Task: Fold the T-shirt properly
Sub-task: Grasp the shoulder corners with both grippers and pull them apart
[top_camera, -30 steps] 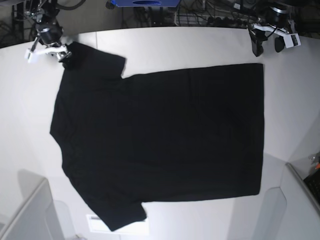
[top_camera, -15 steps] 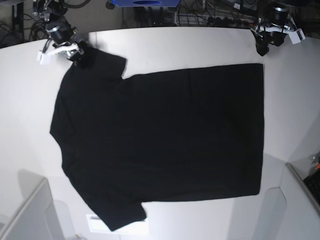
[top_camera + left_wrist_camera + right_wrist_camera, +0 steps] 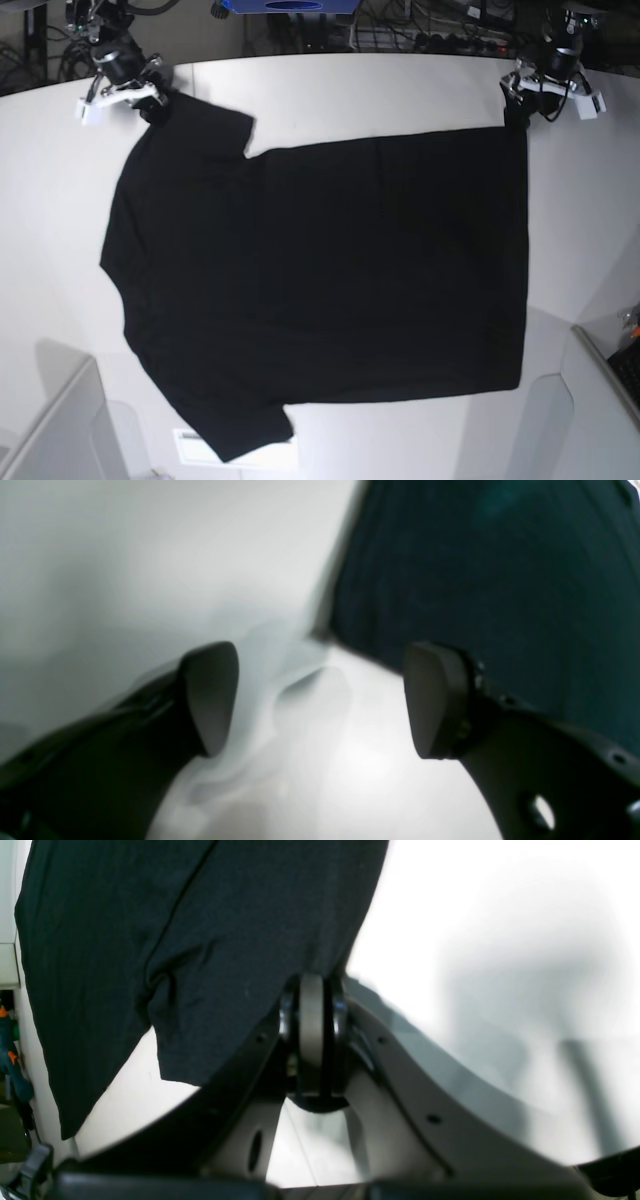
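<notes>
Your T-shirt lies spread flat, plain black side up, across the white surface. Its sleeves and collar end point toward the base view's left, its hem toward the right. No fold is in it yet; you are at the first grasping step.

The right end effector has its jaws pressed together at the far sleeve's edge. The wrist view shows black cloth running into the pads, so the sleeve appears pinched, though how deep the bite is cannot be told.

The left end effector stands wide apart and holds nothing. It hangs over bare surface with the far hem corner just beyond its fingertips.

Judgement: next, bring the left end effector onto that hem corner and close it. Only then lift both far corners together, evenly, toward the near edge.
</notes>
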`<state>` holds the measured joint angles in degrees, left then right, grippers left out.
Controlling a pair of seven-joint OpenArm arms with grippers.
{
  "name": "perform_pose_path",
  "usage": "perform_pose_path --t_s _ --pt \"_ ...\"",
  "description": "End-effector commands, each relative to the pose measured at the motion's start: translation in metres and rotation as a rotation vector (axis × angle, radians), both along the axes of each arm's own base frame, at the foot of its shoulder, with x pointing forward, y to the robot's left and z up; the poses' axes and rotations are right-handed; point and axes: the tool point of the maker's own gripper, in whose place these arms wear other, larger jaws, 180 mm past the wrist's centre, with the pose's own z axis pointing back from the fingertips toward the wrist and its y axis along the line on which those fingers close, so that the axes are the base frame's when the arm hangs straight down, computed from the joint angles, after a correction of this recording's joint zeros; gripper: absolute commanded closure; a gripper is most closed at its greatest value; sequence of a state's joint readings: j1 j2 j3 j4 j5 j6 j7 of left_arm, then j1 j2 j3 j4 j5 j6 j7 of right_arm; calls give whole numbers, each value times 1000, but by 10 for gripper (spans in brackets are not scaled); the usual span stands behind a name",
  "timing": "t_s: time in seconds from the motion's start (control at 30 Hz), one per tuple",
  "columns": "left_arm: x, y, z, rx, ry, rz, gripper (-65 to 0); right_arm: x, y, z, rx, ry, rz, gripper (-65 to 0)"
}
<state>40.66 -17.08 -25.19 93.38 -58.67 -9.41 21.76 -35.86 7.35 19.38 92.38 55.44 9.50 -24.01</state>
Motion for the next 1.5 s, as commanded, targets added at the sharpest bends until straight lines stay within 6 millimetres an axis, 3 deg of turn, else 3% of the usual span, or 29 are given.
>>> perform_pose_path --t_s 0.0,0.3,0.53,0.87,0.97,1.23,1.47 --pt "-4 7 -2 -6 18 39 -492 -14 1 -9 -9 70 18 0" --pt "18 2 -4 -95 54 38 -479 -15 0 -9 -11 71 19 0" --pt "24 -4 -4 -114 62 16 -189 -12 0 -8 -11 66 19 0" --pt "36 -1 -5 -124 43 25 -140 -12 0 -8 -11 65 19 0" --pt "34 1 -7 -121 53 26 0 -12 -1 -8 -13 65 20 0" --pt "25 13 -2 -33 92 -22 0 -14 -3 -8 -52 72 40 0" --pt "12 16 7 81 130 -83 0 -20 4 7 -120 55 88 0"
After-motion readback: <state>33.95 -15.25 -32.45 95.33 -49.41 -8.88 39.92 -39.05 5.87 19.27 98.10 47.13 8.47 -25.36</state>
